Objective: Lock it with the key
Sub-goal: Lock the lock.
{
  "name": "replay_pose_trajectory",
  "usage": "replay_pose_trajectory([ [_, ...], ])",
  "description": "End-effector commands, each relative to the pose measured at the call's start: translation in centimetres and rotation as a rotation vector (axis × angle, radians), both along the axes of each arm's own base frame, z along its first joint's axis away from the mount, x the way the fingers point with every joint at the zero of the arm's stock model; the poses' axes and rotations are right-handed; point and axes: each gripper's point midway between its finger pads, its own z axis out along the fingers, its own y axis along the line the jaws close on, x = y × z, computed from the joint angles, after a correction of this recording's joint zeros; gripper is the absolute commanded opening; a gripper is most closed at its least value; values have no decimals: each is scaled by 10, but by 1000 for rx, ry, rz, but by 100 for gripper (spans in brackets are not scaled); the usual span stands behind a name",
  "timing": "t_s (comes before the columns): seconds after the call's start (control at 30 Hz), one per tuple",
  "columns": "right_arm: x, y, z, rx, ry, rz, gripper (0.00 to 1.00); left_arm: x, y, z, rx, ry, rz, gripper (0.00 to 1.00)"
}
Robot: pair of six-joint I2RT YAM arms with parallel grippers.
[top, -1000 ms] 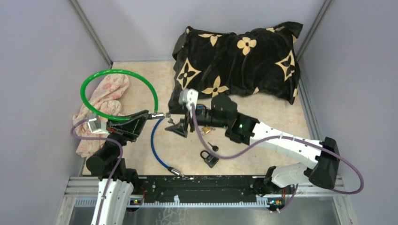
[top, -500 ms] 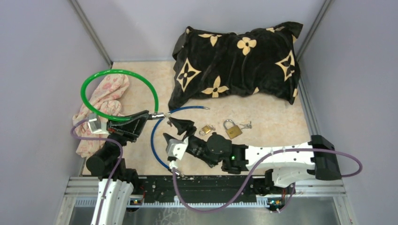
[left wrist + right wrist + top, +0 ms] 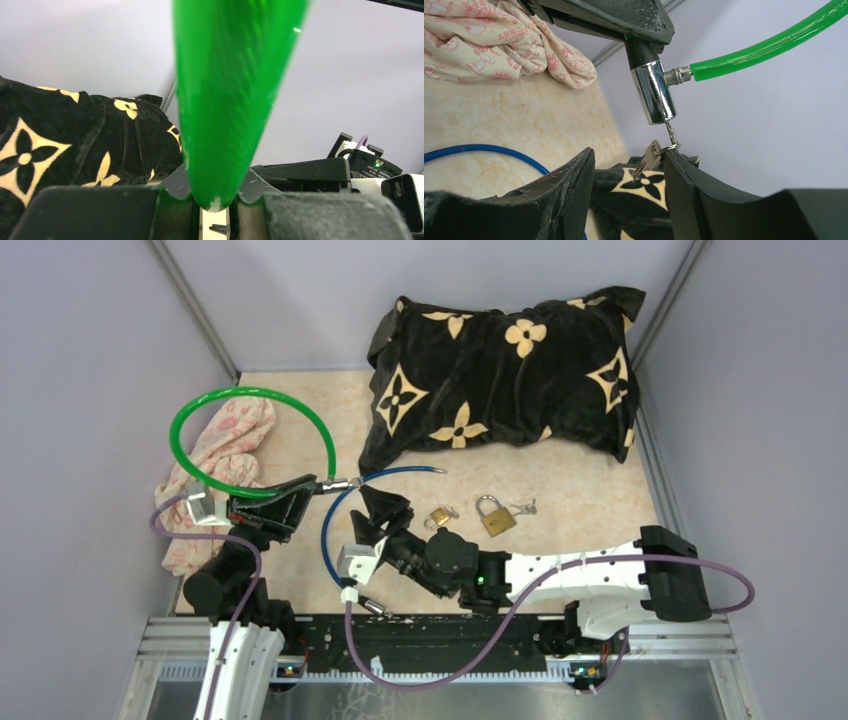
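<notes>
The green cable lock [image 3: 250, 396] is looped over the left of the table. My left gripper [image 3: 312, 486] is shut on it just behind its chrome lock head [image 3: 338, 482]; in the left wrist view the green cable [image 3: 230, 100] fills the gap between the shut jaws of the gripper [image 3: 215, 200]. In the right wrist view the chrome lock head [image 3: 654, 92] hangs above my open right gripper [image 3: 626, 155]. A small silver key [image 3: 651, 157] dangles on a ring under the head, touching the tip of one of the fingers [image 3: 694, 195]. My right gripper [image 3: 383, 510] holds nothing.
A blue cable lock [image 3: 328, 540] curves beside the right gripper. Two brass padlocks [image 3: 438, 517] [image 3: 495, 515] and loose keys [image 3: 522, 507] lie mid-table. A black patterned pillow [image 3: 510, 370] fills the back right. A pink cloth [image 3: 225, 445] lies at the left wall.
My right wrist has turned almost in place, and its open gripper now points up under the lock head. The left gripper has held still.
</notes>
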Motion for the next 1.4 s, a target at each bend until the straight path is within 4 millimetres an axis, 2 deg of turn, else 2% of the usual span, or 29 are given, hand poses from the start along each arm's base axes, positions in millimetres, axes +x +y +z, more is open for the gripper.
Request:
replay_pose_trajectory([
  [0.0, -8, -13, 59, 151, -4, 37, 52, -13, 0, 13, 3, -74, -2, 0],
  [0.17, -20, -14, 66, 153, 28, 122, 54, -13, -1, 12, 6, -72, -4, 0],
  [0.37, -1, -15, 70, 165, 77, 109, 58, -13, -1, 11, 7, -70, -5, 0],
  [0.57, 6, -12, 66, 133, 116, 157, 61, -14, -1, 11, 9, -71, -4, 0],
  [0.73, 12, -5, 57, 74, 114, 139, 58, -13, -1, 11, 8, -68, -3, 0],
  [0.93, 18, -4, 56, 68, 116, 129, 45, -13, -1, 11, 9, -68, -5, 0],
  [1.13, 16, 0, 59, 53, 135, 151, 46, -13, -1, 11, 10, -69, -5, 0],
  [1.23, 7, 6, 67, 61, 262, 243, 55, -13, -1, 11, 13, -69, -6, 0],
  [1.27, 0, 10, 71, 67, 353, 322, 59, -14, -1, 11, 13, -70, -6, 0],
  [1.3, 0, 10, 87, 102, 436, 373, 63, -14, -1, 11, 14, -71, -6, 0],
  [1.37, 4, 8, 92, 137, 632, 457, 70, -14, -1, 11, 13, -72, -6, 0],
])
